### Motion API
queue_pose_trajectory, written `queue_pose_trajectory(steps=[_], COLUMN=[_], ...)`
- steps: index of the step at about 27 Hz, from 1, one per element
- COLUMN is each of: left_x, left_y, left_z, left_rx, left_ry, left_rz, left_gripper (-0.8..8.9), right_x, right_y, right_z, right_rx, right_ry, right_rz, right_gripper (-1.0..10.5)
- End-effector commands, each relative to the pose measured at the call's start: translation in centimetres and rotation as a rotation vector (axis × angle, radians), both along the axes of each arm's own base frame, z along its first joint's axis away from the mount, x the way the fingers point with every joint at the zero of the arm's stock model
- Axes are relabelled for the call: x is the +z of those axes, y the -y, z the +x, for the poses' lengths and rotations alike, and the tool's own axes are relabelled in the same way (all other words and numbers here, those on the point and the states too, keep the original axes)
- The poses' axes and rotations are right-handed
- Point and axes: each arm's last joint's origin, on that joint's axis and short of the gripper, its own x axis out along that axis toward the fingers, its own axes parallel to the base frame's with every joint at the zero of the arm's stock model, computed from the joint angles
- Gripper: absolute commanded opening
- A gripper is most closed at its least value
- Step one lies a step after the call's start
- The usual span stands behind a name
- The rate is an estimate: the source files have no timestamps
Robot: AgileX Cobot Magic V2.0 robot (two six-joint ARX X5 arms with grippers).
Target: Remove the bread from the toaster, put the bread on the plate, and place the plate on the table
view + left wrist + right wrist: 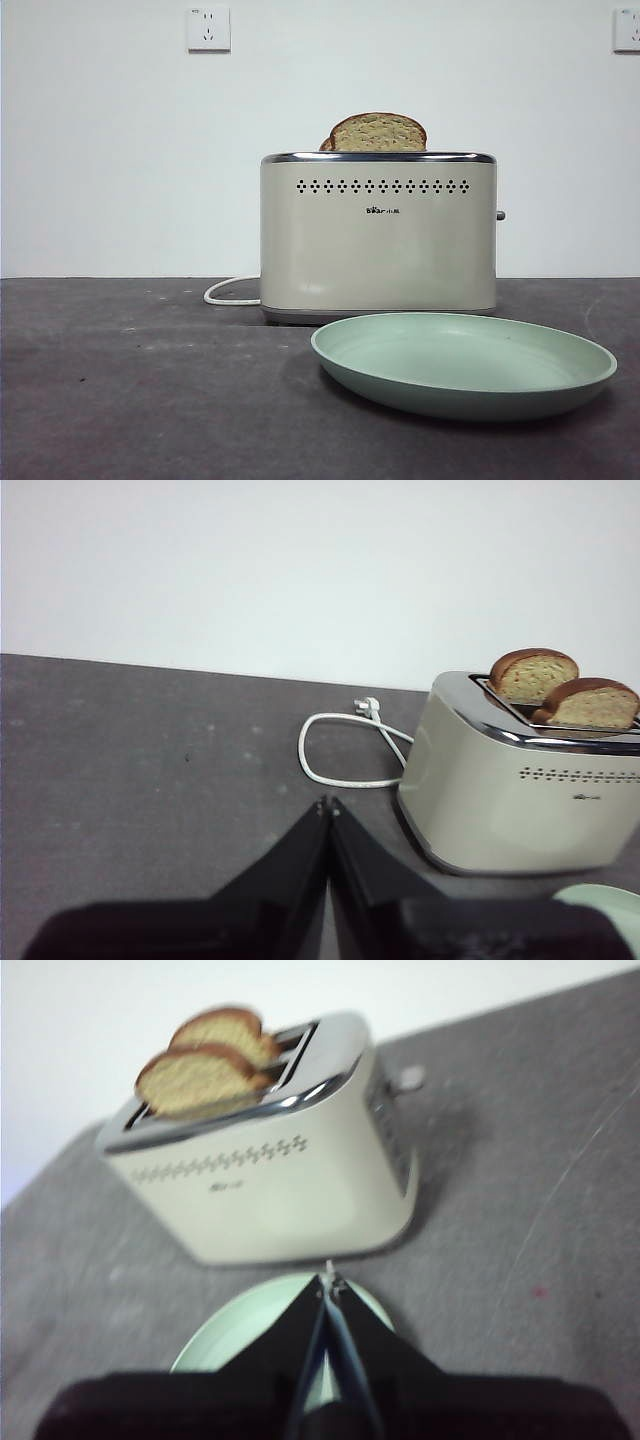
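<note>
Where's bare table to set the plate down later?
Bare dark grey table lies left of the pale mint-green plate, in front of the white cord. It is crowded where the plate sits just before the cream-beige toaster.

A white wall socket (208,28) sits on the pale wall (120,160) at the frame's upper left, a second socket (627,29) is cut off at the upper right edge, and a narrower second slice (533,674) stands upright at upper centre.
</note>
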Motion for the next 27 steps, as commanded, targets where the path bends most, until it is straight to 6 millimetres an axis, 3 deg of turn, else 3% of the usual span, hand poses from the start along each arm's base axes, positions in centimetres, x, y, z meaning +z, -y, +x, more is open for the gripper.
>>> queue_pose_trajectory(steps=[1, 6, 10, 19, 23, 25, 27], left_x=[1.8, 4.8, 6.2, 6.8, 6.7, 6.6, 6.6], left_y=[0.1, 0.2, 0.3, 0.4, 0.4, 0.4, 0.5], left_z=[-0.3, -0.7, -0.9, -1.2, -1.3, -1.3, -1.3], left_rx=[-0.030, -0.093, -0.138, -0.191, -0.192, -0.193, -0.209], left_ry=[-0.031, -0.130, -0.208, -0.292, -0.308, -0.316, -0.318], left_rz=[0.038, 0.092, 0.109, 0.109, 0.107, 0.106, 0.101], left_gripper=[-0.06, -0.06, -0.06, -0.05, 0.06, 1.12, 3.91], right_x=[2.5, 6.4, 8.1, 8.4, 8.4, 8.4, 8.4], right_y=[-0.2, -0.5, -0.7, -1.0, -1.1, -1.1, -1.1], right_z=[0.1, 0.4, 0.4, 0.2, 0.2, 0.2, 0.2], right_rx=[0.057, 0.130, 0.195, 0.291, 0.293, 0.293, 0.287], right_ry=[-0.026, -0.143, -0.242, -0.325, -0.325, -0.326, -0.331], right_rz=[-0.088, -0.179, -0.226, -0.252, -0.252, -0.251, -0.243], right_gripper=[-0.1, -0.1, -0.1, -0.1, 0.4, 2.2, 4.8])
